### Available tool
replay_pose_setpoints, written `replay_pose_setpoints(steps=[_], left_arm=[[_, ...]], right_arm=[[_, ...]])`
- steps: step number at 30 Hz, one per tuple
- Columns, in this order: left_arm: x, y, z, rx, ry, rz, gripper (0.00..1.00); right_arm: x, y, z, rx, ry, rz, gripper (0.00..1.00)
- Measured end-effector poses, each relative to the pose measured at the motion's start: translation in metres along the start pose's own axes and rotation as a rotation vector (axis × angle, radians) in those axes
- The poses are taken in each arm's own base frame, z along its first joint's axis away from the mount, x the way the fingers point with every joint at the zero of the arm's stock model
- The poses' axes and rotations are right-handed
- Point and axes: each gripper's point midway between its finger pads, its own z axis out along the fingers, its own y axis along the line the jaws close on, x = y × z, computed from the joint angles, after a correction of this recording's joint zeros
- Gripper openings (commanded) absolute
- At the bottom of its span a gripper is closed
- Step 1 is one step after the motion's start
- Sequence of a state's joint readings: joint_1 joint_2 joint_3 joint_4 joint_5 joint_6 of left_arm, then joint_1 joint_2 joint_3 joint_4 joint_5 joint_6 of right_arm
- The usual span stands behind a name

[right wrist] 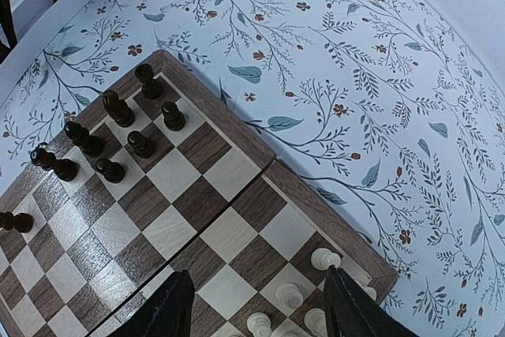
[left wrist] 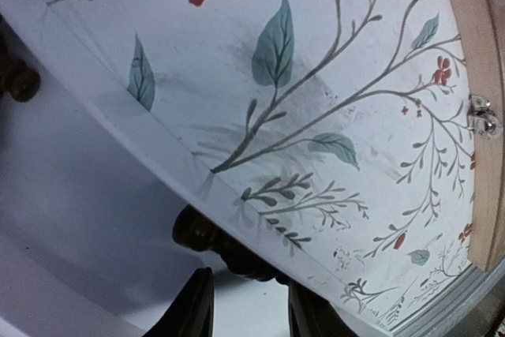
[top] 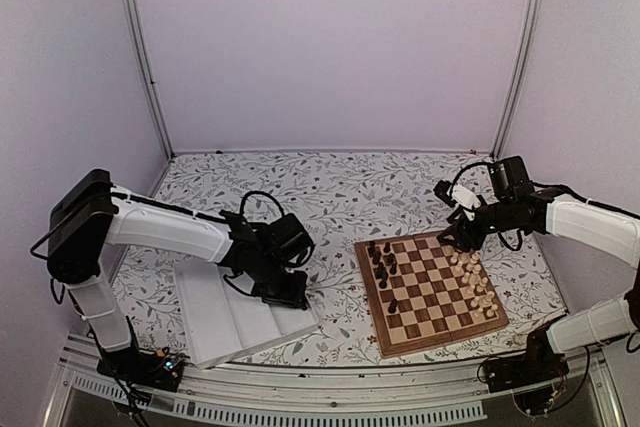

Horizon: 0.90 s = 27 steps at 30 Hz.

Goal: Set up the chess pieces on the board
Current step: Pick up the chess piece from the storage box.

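Lying nearest: ribbed metal rail [top: 330, 392] carrying both arm bases. White ridged tray [top: 225, 317], left. The left gripper [top: 285, 292] is at its right edge, fingers apart, with one turned dark chess piece [left wrist: 225, 246] at their tips; grip not discernible. Square wooden board [top: 430, 297], chequered, brown border, right: dark pieces [top: 385, 262] along its left side, cream pieces [top: 472, 282] along its right. Right gripper [top: 455, 239] over its far edge, jaws wide, empty. Matte cloth [top: 330, 197], printed leaves and red berries. Plain pale walls [top: 330, 47], two metal posts [top: 140, 47].

Lab-type robot test cell. Plain pale walls [top: 330, 47] and metal posts [top: 140, 47] enclose a cloth-covered table [top: 330, 192]. Left arm [top: 160, 227] and right arm [top: 590, 222] stand on a rail [top: 330, 387] along the frame's bottom edge.
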<state>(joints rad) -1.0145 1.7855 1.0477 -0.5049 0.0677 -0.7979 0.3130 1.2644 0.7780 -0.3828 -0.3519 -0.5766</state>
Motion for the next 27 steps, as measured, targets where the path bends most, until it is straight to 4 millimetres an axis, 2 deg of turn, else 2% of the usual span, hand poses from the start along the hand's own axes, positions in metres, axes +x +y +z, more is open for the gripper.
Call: replay_pose_setpoints(steps=[6, 12, 15, 27], left_arm=[[-0.002, 0.006, -0.002, -0.049, -0.029, -0.008, 0.35], [-0.002, 0.029, -0.015, -0.161, -0.062, -0.020, 0.37], [-0.003, 0.028, -0.021, -0.153, -0.074, -0.026, 0.37], [0.000, 0.025, -0.008, -0.114, -0.058, -0.044, 0.41]], right_arm=[[0.000, 0.001, 0.000, -0.004, 0.001, 0.001, 0.61], [0.001, 0.002, 0.000, -0.011, 0.001, 0.002, 0.62], [0.000, 0.002, 0.000, -0.012, 0.000, 0.002, 0.62], [0.001, 0.005, 0.000, -0.025, -0.001, 0.005, 0.63]])
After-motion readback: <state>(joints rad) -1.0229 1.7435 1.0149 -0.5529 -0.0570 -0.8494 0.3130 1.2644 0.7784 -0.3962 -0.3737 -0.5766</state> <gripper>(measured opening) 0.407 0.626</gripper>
